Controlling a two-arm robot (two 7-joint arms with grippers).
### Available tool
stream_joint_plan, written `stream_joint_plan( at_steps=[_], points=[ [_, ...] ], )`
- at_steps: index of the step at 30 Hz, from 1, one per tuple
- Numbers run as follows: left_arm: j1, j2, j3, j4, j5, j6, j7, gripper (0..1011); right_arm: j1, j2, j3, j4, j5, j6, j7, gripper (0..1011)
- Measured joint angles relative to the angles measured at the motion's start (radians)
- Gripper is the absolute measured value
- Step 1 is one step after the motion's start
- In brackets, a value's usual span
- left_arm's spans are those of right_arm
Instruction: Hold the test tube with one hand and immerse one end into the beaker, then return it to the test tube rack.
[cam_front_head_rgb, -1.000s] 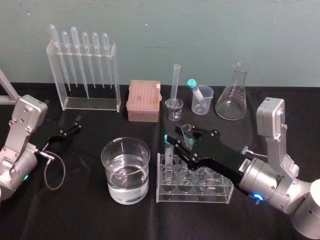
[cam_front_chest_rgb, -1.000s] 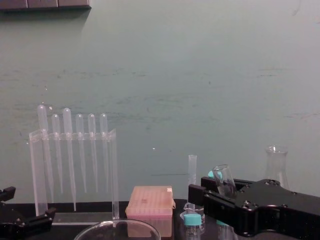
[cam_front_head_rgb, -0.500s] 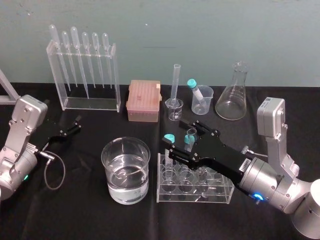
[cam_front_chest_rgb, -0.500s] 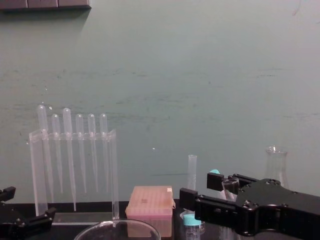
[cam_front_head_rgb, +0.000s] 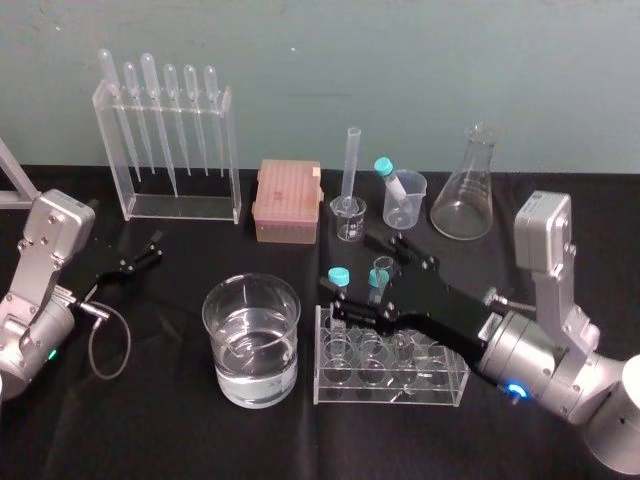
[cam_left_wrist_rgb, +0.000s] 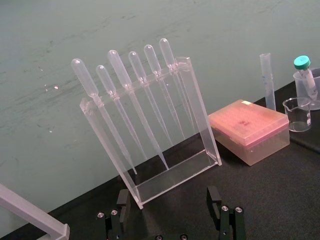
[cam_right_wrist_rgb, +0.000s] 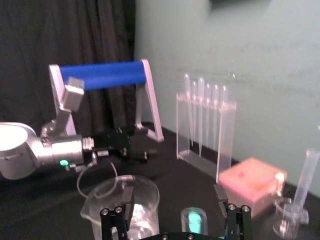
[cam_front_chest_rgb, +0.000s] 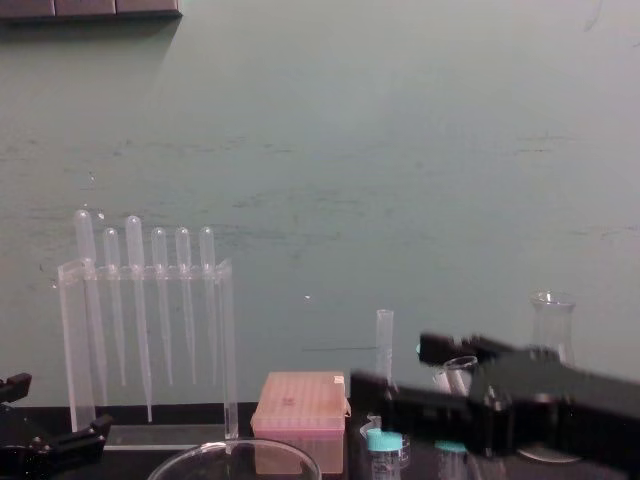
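The test tube (cam_front_head_rgb: 380, 272) leans in the low clear test tube rack (cam_front_head_rgb: 432, 386) right of centre, beside a teal-capped tube (cam_front_head_rgb: 340, 276). My right gripper (cam_front_head_rgb: 370, 282) is open around the test tube's top, one finger on each side, neither touching it. In the right wrist view the tube's mouth (cam_right_wrist_rgb: 194, 218) sits between the spread fingers (cam_right_wrist_rgb: 220, 196). The wide beaker (cam_front_head_rgb: 228, 345), part full of water, stands just left of the rack. My left gripper (cam_front_head_rgb: 142, 253) rests open at the table's left, and its fingers (cam_left_wrist_rgb: 213, 198) face the pipette stand.
A tall clear stand of pipettes (cam_front_head_rgb: 170, 150) and a pink box (cam_front_head_rgb: 287, 203) stand at the back. Behind the rack are a small beaker with a graduated cylinder (cam_front_head_rgb: 349, 210), a cup holding a teal-capped tube (cam_front_head_rgb: 405, 200) and a conical flask (cam_front_head_rgb: 468, 190).
My right gripper has opened and let go of the test tube. The tube sank lower into the rack but still leans. The left arm has not moved.
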Motion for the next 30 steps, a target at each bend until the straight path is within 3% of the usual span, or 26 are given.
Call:
stream_joint_plan(
  at_steps=[10,13,15,20,21,22,26,30],
  points=[
    [0.0,0.0,0.0,0.0,0.0,0.0,0.0,1000,-0.037,0.037,0.044,-0.183,-0.059,-0.018,-0.067,1004],
    [0.0,0.0,0.0,0.0,0.0,0.0,0.0,1000,-0.095,0.05,0.099,-0.262,-0.099,-0.03,-0.141,1004],
    [0.0,0.0,0.0,0.0,0.0,0.0,0.0,1000,-0.19,0.059,0.176,-0.323,-0.128,-0.032,-0.236,1004],
    [0.0,0.0,0.0,0.0,0.0,0.0,0.0,1000,-0.336,0.059,0.281,-0.372,-0.137,-0.034,-0.334,1004],
    [0.0,0.0,0.0,0.0,0.0,0.0,0.0,1000,-0.394,0.057,0.32,-0.382,-0.132,-0.04,-0.358,1004],
    [0.0,0.0,0.0,0.0,0.0,0.0,0.0,1000,-0.446,0.052,0.353,-0.384,-0.121,-0.05,-0.374,1004],
    [0.0,0.0,0.0,0.0,0.0,0.0,0.0,1000,-0.541,0.033,0.409,-0.366,-0.091,-0.069,-0.39,1004],
    [0.0,0.0,0.0,0.0,0.0,0.0,0.0,1000,-0.577,0.009,0.429,-0.305,-0.051,-0.084,-0.38,1004]
  ],
)
